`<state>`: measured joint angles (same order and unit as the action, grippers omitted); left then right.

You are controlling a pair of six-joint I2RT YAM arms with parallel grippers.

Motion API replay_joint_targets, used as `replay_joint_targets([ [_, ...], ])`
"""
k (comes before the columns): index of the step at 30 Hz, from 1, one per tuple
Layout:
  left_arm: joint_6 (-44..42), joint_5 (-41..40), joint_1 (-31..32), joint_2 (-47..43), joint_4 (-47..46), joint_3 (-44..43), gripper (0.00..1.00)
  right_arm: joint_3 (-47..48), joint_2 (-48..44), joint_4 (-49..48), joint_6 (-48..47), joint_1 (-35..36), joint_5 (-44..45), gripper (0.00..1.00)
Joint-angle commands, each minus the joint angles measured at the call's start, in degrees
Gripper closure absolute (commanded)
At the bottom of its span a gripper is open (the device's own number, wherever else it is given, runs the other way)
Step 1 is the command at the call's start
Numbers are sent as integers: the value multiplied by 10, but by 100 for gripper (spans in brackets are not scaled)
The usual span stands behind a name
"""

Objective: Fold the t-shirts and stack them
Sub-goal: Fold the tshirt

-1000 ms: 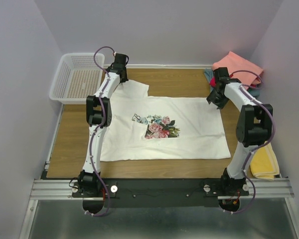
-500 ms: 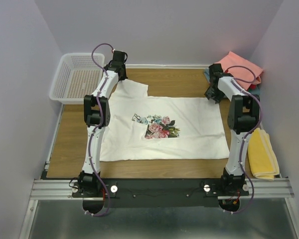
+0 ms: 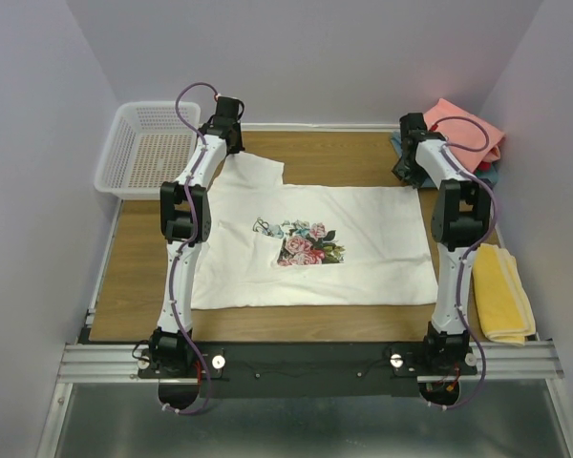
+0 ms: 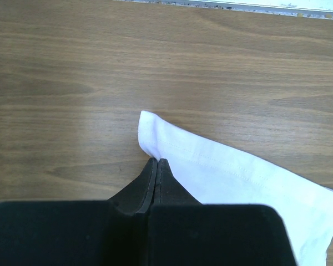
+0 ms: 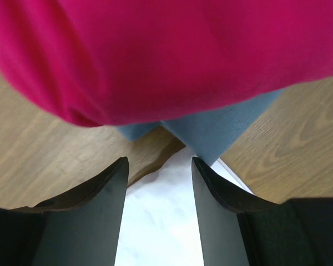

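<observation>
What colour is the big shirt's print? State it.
The print is pink roses with dark leaves on the white t-shirt; clearest in the top external view.

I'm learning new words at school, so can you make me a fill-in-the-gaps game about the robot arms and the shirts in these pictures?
1. The left gripper, at the white t-shirt sleeve, is ____.
2. The right gripper is ____.
3. The mesh basket sits at the far ____ corner of the table.
4. The folded cloth near the right arm's base is ____.

Missing words: shut, open, left, yellow.
</observation>
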<state>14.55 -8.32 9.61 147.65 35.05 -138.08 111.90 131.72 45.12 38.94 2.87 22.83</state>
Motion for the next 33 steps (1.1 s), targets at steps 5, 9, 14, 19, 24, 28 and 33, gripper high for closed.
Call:
replay_joint_targets([
  [5, -8, -1, 1, -36, 5, 2, 100, -3, 35, 61, 11, -8, 1, 43],
  [9, -7, 0, 1, -33, 4, 2, 100, -18, 25, 61, 14, -8, 3, 54],
  [14, -8, -5, 1, -33, 6, 0, 100, -16, 25, 61, 16, -7, 1, 92],
  [19, -10, -11, 1, -41, 5, -3, 100, -9, 16, 64, 16, -8, 0, 95],
  [24, -11, -16, 1, -54, 7, -10, 100, -8, -3, 65, 17, -8, 9, 99],
  [28, -12, -20, -1, -69, 5, -11, 100, -4, -18, 67, 11, -7, 27, 99],
  [33, -12, -21, -5, -93, -3, -11, 100, 6, -30, 69, 6, -9, 42, 99],
])
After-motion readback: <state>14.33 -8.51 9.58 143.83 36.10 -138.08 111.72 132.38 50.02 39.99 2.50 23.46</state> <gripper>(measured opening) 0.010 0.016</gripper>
